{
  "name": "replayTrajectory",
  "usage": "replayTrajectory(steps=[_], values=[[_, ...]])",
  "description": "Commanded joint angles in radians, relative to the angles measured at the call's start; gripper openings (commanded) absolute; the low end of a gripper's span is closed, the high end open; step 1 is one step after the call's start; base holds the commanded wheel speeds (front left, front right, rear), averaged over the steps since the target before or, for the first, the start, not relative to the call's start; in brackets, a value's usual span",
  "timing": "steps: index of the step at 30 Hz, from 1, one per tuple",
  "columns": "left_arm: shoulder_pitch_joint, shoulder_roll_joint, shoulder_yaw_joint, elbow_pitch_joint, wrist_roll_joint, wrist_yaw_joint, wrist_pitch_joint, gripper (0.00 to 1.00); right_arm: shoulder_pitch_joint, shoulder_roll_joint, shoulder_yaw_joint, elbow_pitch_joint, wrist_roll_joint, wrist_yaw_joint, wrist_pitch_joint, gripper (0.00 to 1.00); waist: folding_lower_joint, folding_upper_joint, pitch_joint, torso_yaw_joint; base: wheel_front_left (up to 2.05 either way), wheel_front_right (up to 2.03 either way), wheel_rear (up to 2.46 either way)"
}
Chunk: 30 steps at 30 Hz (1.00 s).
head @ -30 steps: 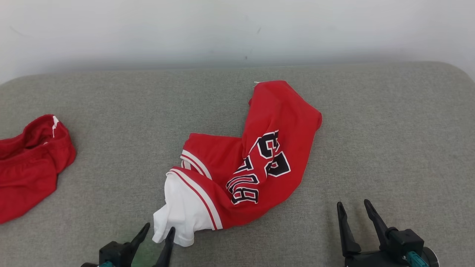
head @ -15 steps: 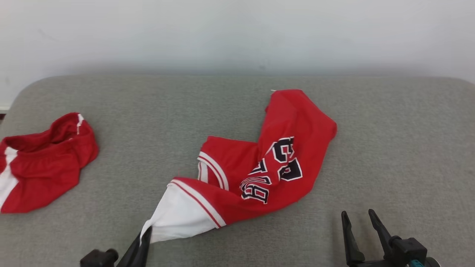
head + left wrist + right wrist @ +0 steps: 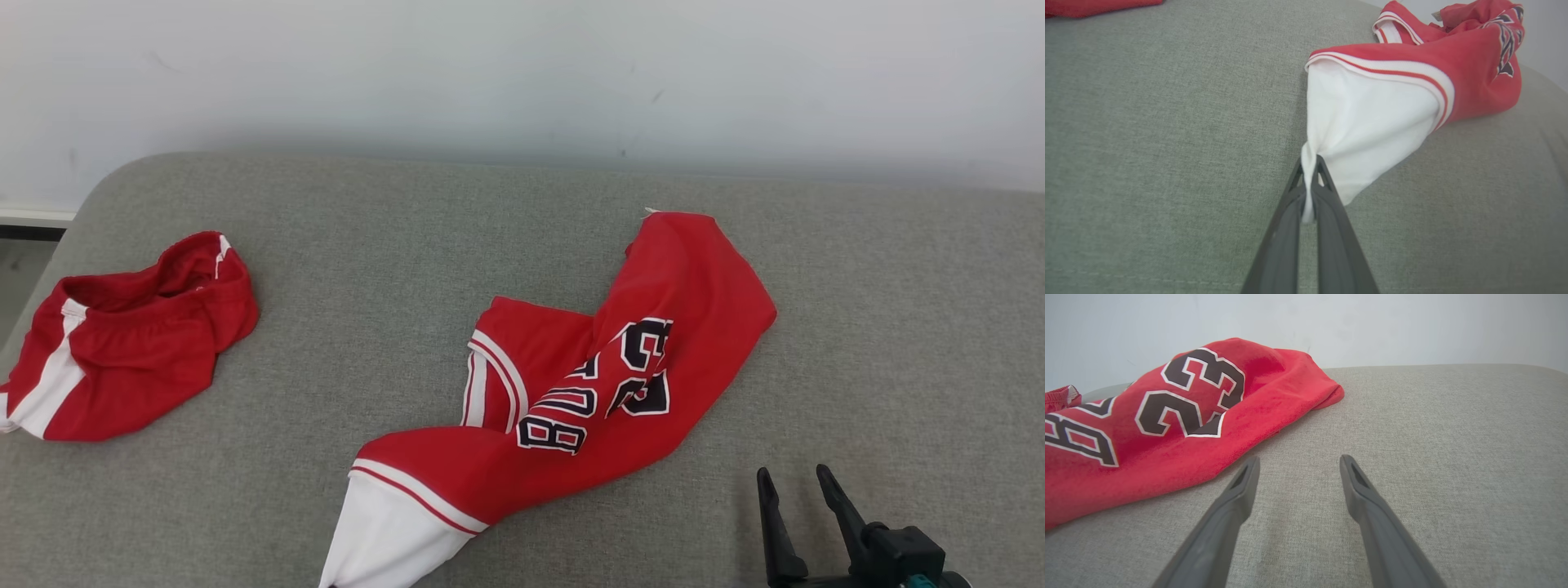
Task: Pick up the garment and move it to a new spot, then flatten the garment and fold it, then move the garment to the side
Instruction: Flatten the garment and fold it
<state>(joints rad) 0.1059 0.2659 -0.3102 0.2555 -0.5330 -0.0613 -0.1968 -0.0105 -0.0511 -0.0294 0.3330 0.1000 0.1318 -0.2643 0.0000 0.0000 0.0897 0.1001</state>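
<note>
At centre frame of the head view, one red jersey (image 3: pixel 702 302) with black lettering is laid crumpled on the grey cushion (image 3: pixel 343 245). Its white sleeve (image 3: pixel 1367 118) is pinched at the corner between the closed jaws of the left gripper (image 3: pixel 1309 162). At lower right, the right gripper (image 3: pixel 793 471) is held with jaws apart; a second red garment (image 3: pixel 131 351) is noted at far left.

1. The garment (image 3: pixel 620 384) is showing as soft, matt red knit cloth, slightly fuzzy up close.
2. Its white sleeve (image 3: pixel 1363 122) is looking smoother and thinner, with ribbed striped trim.
3. The cushion (image 3: pixel 326 245) is showing coarse grey woven fabric, matt.
4. The fingers (image 3: pixel 1372 514) of the right gripper (image 3: pixel 1297 461) are looking like smooth, dark, matt plastic.
5. The red shorts (image 3: pixel 131 343) are showing the same matt cloth.
6. The wall (image 3: pixel 522 73) is looking pale, smooth and matt.
</note>
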Motion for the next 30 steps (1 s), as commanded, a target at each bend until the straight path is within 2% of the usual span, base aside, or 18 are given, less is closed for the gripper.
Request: replayTrajectory(steps=[1, 2, 3, 9, 16, 24, 27, 30], values=[[-0.009, -0.003, 0.001, 0.008, 0.009, 0.000, -0.011, 0.00, 0.000, 0.001, -0.001, 0.001, 0.001, -0.002, -0.001, 1.00, 0.0000, 0.0000, 0.002, -0.003, 0.00, 0.00, 0.00], [-0.020, -0.004, 0.002, 0.010, 0.016, 0.002, -0.020, 0.26, -0.001, 0.001, -0.003, 0.001, 0.001, -0.002, -0.001, 1.00, 0.0000, 0.0000, 0.002, -0.004, 0.00, 0.00, 0.00], [-0.031, -0.008, 0.008, 0.008, 0.019, 0.005, -0.030, 1.00, -0.003, 0.001, -0.006, 0.001, 0.000, -0.002, -0.001, 1.00, 0.0000, 0.0000, 0.002, -0.005, 0.00, 0.00, 0.00], [-0.072, -0.020, 0.051, -0.022, 0.066, 0.007, -0.068, 1.00, -0.007, -0.003, -0.016, 0.002, -0.003, -0.002, -0.001, 1.00, 0.0000, 0.0000, -0.005, -0.009, 0.00, 0.00, 0.00], [-0.080, -0.097, 0.172, -0.116, 0.183, -0.009, -0.067, 1.00, -0.052, -0.027, -0.021, 0.024, 0.000, -0.002, -0.001, 1.00, 0.0000, 0.0000, -0.005, -0.016, 0.00, 0.00, 0.00], [-0.100, -0.184, 0.271, -0.109, 0.280, -0.050, -0.067, 1.00, -0.231, -0.091, -0.024, 0.187, 0.001, -0.002, -0.001, 1.00, 0.0000, 0.0000, 0.029, -0.005, 0.00, 0.00, 0.00], [-0.108, -0.195, 0.280, -0.103, 0.285, -0.057, -0.068, 1.00, -0.297, -0.107, -0.021, 0.238, 0.004, -0.002, -0.001, 1.00, 0.0000, 0.0000, 0.039, 0.003, 0.00, 0.00, 0.00], [-0.120, -0.206, 0.280, -0.091, 0.297, -0.063, -0.068, 1.00, -0.394, -0.137, -0.015, 0.344, 0.003, -0.002, -0.001, 1.00, 0.0000, 0.0000, 0.061, 0.025, 0.00, 0.00, 0.00]])
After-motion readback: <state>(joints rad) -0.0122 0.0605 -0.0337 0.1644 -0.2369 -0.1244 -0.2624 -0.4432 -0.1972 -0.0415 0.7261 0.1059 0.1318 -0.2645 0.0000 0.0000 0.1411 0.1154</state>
